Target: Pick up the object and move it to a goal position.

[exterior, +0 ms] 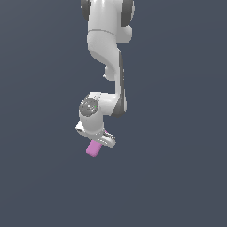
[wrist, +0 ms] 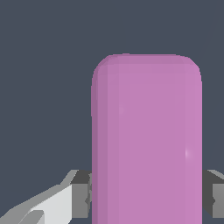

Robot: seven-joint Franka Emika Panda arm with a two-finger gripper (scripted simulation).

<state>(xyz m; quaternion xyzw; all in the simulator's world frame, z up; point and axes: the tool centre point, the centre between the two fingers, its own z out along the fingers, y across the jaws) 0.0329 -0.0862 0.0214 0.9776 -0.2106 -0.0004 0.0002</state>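
Observation:
The object [exterior: 93, 149] is a small pink-purple block with rounded edges; one end of it sticks out from under the white hand in the exterior view. In the wrist view the object [wrist: 146, 140] fills the middle, lying lengthwise between the two fingers. My gripper [wrist: 146, 197] has a pad pressed against each long side, so it is shut on the block. One grey-and-white finger [wrist: 65, 201] shows in part; the other finger [wrist: 216, 192] is only at the frame's edge. In the exterior view my gripper [exterior: 98, 141] shows clearly below the wrist.
The white arm [exterior: 106, 48] reaches down from the top of the exterior view. Around it is a plain dark grey-blue surface [exterior: 177, 177], with no other objects or goal marker showing.

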